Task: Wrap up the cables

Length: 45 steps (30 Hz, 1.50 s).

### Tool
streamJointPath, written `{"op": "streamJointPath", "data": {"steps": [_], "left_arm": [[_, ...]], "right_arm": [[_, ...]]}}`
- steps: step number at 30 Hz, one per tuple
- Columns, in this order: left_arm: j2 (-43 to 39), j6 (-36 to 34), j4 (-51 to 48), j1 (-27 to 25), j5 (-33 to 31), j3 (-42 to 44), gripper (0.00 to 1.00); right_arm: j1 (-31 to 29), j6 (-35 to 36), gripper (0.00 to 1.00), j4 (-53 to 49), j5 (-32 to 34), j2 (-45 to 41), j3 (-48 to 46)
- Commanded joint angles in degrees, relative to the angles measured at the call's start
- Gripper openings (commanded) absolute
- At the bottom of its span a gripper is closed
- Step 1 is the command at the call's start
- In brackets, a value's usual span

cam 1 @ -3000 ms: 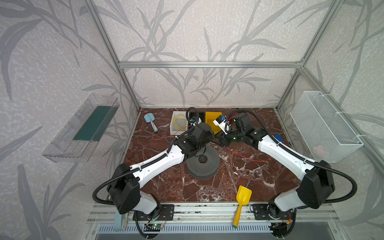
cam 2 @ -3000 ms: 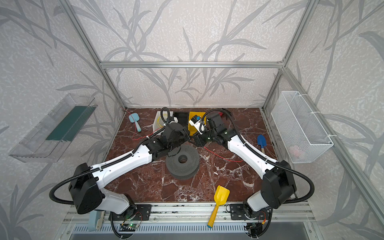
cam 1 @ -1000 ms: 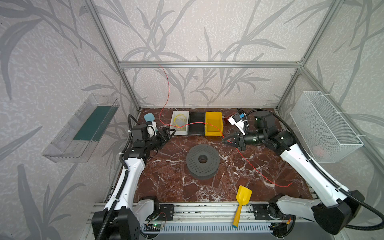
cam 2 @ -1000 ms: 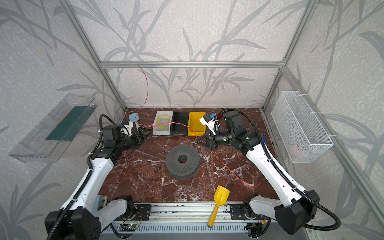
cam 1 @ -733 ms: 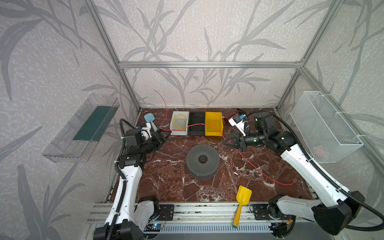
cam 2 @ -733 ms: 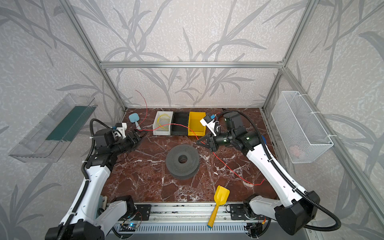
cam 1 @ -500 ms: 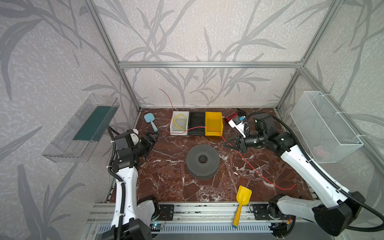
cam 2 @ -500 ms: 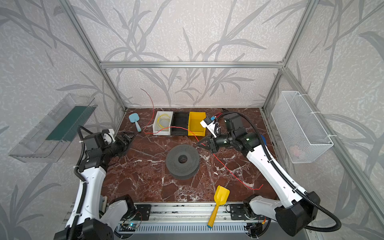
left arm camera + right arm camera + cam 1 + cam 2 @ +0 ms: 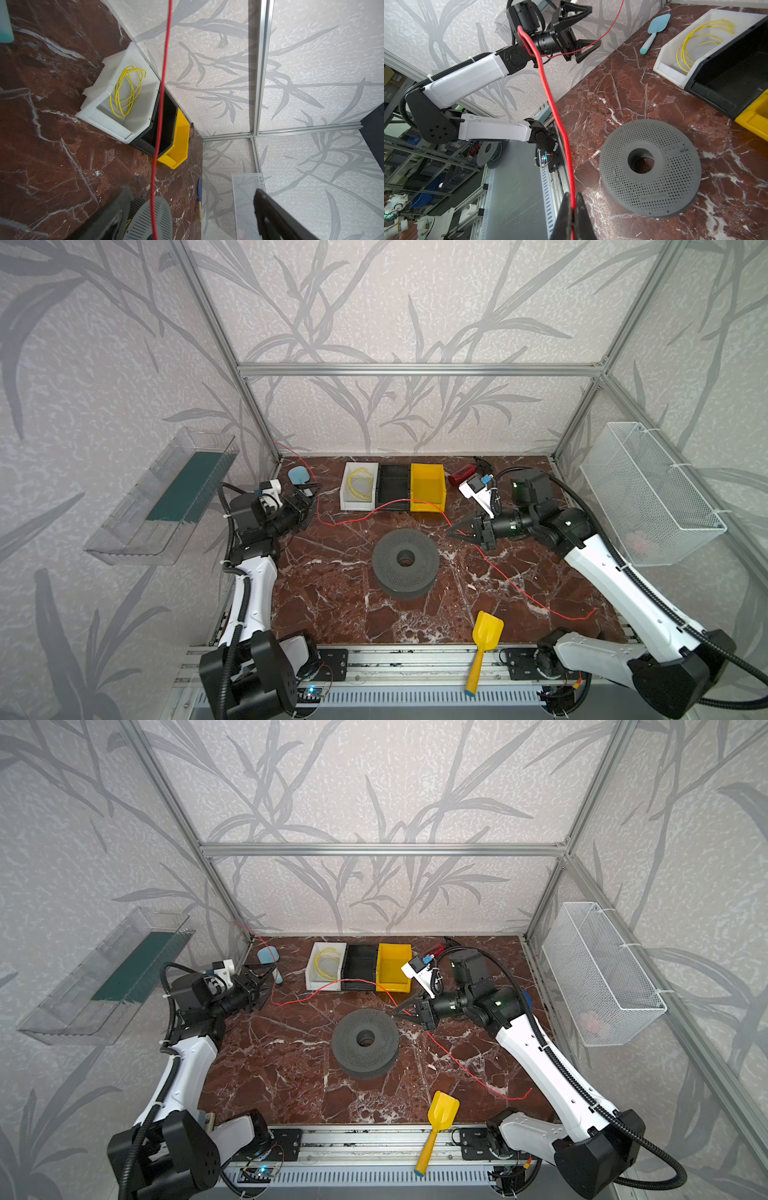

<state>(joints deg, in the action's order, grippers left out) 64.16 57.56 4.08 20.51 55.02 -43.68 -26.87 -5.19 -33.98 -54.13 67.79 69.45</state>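
Pulled back to frame left, the left gripper point(image 9: 308, 506) spreads wide, slackening the thin red plastic-coated cable point(image 9: 557, 116) the right gripper point(image 9: 452, 531) pinches; wrapping likely needs a regrasp

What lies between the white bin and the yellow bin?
A black bin, standing between the white bin and the yellow bin; both top views show it.

Pale walls point(image 9: 395, 302) papered with a grey leaf pattern enclose the cell on three sides, held by an aluminium frame point(image 9: 415, 369). The worktop point(image 9: 332, 605) is dark red marble with white veins. A clear plastic tray point(image 9: 124, 543) hangs on the left wall, a white wire basket point(image 9: 648, 489) on the right. Beyond the front edge stand metal storage racks point(image 9: 409, 143).
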Motion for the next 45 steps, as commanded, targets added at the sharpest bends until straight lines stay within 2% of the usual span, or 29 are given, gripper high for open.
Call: {"op": "streamJointPath", "data": {"steps": [1,5,12,15,19,21,25,28,29,33,37,40,42,44,45], "left_arm": [[-0.5,-0.3,1.9,-0.6,1.6,1.4,0.91],[0.8,1.0,5.5,-0.9,1.2,2.6,0.87],[4.5,7.5,17.9,-3.4,2.1,2.4,0.86],[5.5,7.7,18.8,-4.7,2.5,1.3,0.86],[6.2,4.4,14.9,-6.2,1.7,0.2,0.85],[6.5,3.9,14.5,-6.4,1.3,0.1,0.82],[7.4,3.8,15.3,-6.4,0.2,0.2,0.68],[8.3,5.4,17.8,-6.4,0.0,0.1,0.4],[8.7,6.1,18.8,-6.4,0.0,0.0,0.34],[9.6,8.5,22.1,-6.4,0.0,-0.3,0.2],[9.3,9.0,22.4,-6.4,-0.5,-0.6,0.0],[7.5,7.0,18.8,-6.3,-1.8,-1.2,0.0],[5.0,3.2,12.6,-6.3,-4.3,-2.4,0.0],[1.7,-2.8,2.4,-6.3,-9.9,-4.6,0.0],[-0.4,-7.0,-5.2,-6.5,-15.2,-6.4,0.0]], "right_arm": [[-0.1,-0.7,0.0,1.5,-2.5,-1.5,0.2],[-0.1,-1.2,0.0,1.3,-3.0,-2.1,0.3],[-0.3,-1.2,0.0,1.1,-3.8,-2.3,-0.2],[-0.4,-1.1,0.0,1.1,-3.6,-2.5,-0.7],[-0.7,-1.1,0.0,1.1,-4.1,-2.3,-0.6],[-0.8,-1.0,0.0,1.1,-4.7,-2.4,-0.5],[-1.0,-0.5,0.0,0.3,-5.3,-3.1,-0.2],[-1.0,-0.4,0.0,-0.2,-5.1,-3.9,-0.4],[-1.1,-0.4,0.0,-0.2,-5.0,-4.2,-0.6],[-1.1,-0.3,0.0,-0.6,-4.9,-4.9,-1.1],[-1.1,1.2,0.0,-2.0,-2.9,-5.2,-1.3],[-1.0,2.8,0.0,-3.1,2.1,-4.7,-2.0],[-1.0,3.6,0.0,-3.9,7.2,-3.0,-1.9],[-1.1,4.1,0.0,-4.8,12.7,-0.8,-1.5],[-1.3,4.6,0.0,-5.4,16.3,0.7,-1.1]]}}
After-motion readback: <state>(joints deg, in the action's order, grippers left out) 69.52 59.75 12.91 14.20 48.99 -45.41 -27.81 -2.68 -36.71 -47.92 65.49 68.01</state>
